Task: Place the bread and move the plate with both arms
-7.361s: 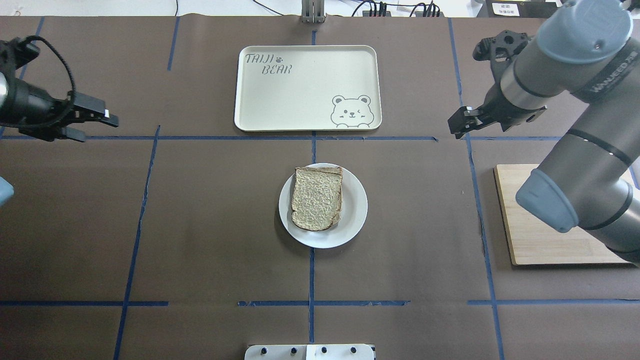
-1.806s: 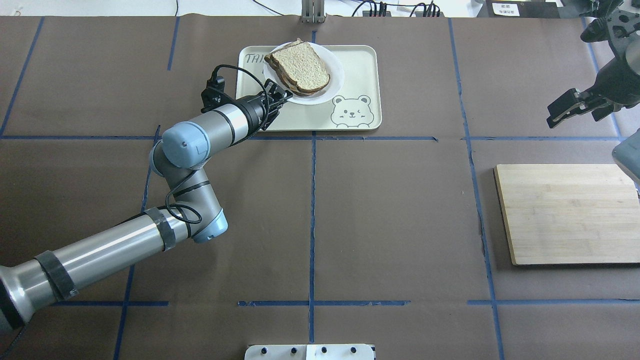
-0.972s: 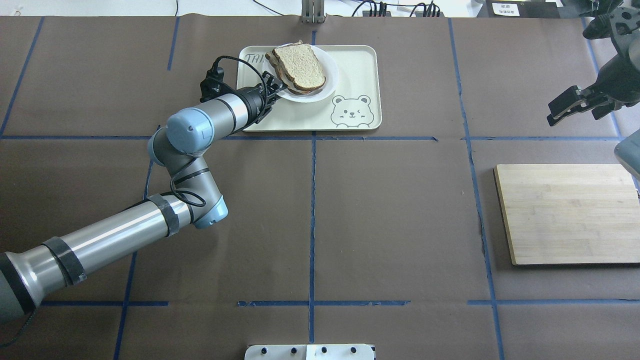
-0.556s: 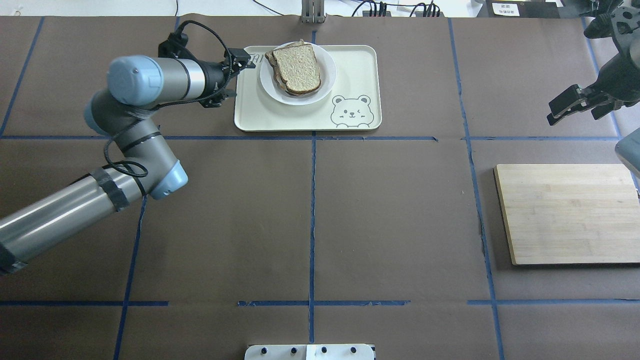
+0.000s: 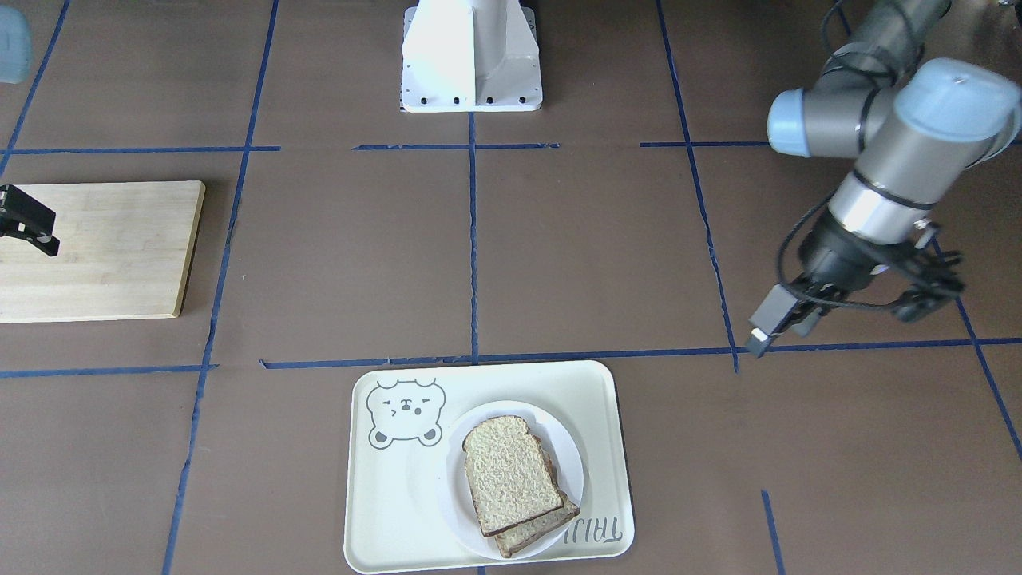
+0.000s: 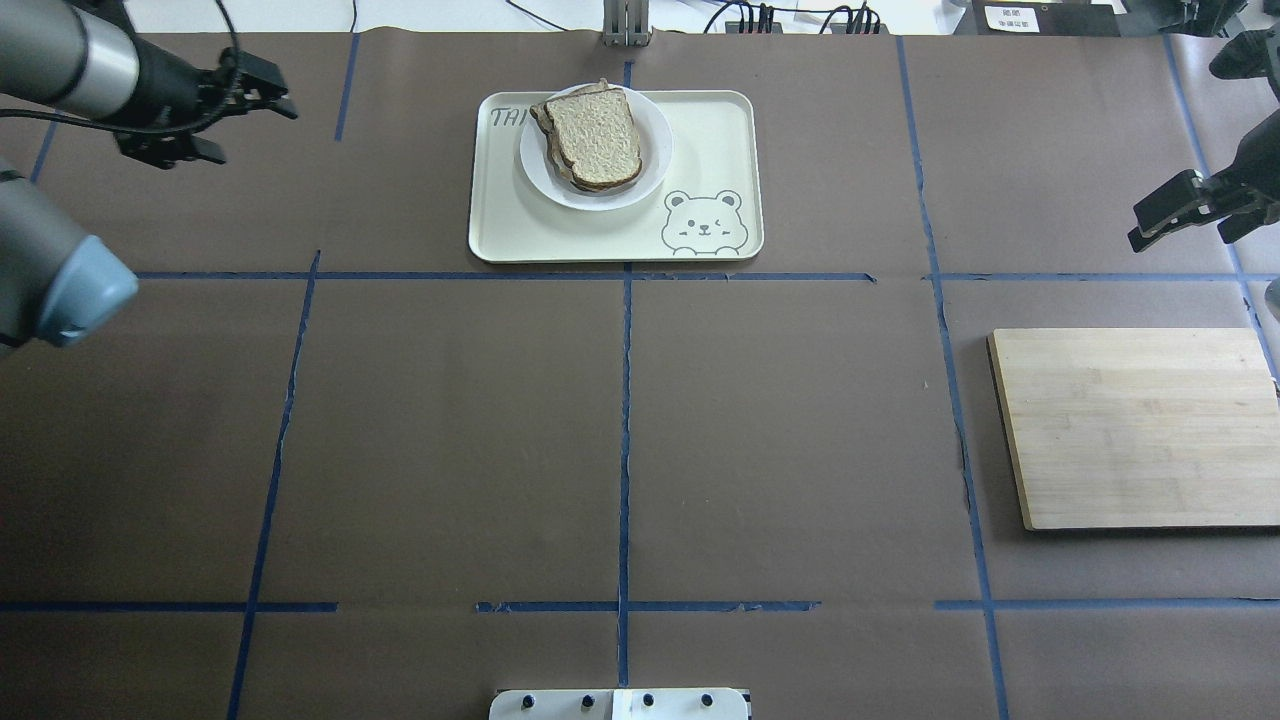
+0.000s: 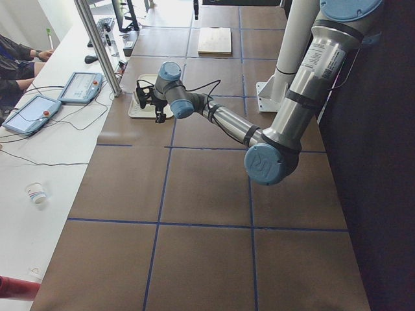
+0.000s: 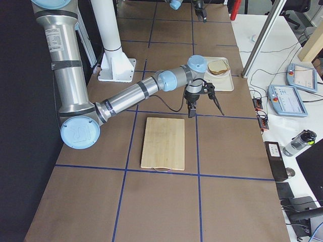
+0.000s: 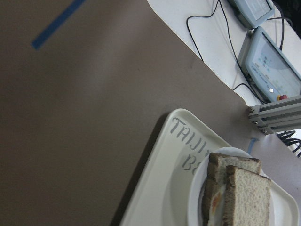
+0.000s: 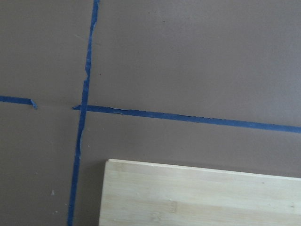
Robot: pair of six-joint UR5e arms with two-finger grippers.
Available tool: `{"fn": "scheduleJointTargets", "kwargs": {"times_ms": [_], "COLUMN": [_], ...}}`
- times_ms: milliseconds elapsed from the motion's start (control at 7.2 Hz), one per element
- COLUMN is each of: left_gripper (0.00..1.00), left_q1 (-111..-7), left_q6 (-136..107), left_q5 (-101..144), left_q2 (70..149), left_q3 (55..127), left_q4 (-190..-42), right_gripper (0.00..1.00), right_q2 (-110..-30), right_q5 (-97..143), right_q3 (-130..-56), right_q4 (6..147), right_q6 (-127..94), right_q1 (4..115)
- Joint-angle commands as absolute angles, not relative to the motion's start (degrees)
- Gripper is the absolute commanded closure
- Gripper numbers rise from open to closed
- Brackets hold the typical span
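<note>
The bread (image 6: 598, 135) lies on top of another slice on the white plate (image 6: 655, 165), which stands on the cream bear tray (image 6: 720, 130). The front view shows the bread (image 5: 511, 475), the plate (image 5: 559, 435) and the tray (image 5: 399, 495). The left wrist view shows the bread (image 9: 247, 197), something orange under it, and the plate (image 9: 194, 197). My left gripper (image 6: 257, 135) is open and empty, well to the left of the tray. My right gripper (image 6: 1160, 215) is open and empty at the far right.
A pale wooden board (image 6: 1135, 425) lies at the right, near my right gripper. The white pedestal (image 5: 471, 56) stands at the table's near edge. Blue tape lines cross the brown table cover. Cables and control pads lie beyond the far edge.
The left gripper carried the plate with the bread onto the tray, let go of it and drew back to the far left. The right gripper drifted slightly right.
</note>
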State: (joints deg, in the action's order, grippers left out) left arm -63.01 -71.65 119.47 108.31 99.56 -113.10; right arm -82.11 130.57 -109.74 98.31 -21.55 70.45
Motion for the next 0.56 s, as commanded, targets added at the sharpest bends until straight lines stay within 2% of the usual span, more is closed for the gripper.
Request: {"fn": "scheduleJointTargets", "kwargs": {"times_ms": [0, 417], "left_gripper": [0.0, 0.0], "left_q1": [-71.0, -83.9], "left_q6": [-42.6, -7.0], "left_q5": [121.7, 126.6], "left_q2": [97.3, 94.2], "left_q3": [110.1, 107.6], "left_q4": [-97.5, -82.8], "right_gripper": [0.0, 0.0], "right_q2": [-87.1, -91.6], "right_q5": [131.3, 136.3], "right_q3": [-108.9, -100.6], "right_q4": [98.3, 98.3], "right_q6": [-10.6, 3.2], "right_q1": [77.0, 87.8]}}
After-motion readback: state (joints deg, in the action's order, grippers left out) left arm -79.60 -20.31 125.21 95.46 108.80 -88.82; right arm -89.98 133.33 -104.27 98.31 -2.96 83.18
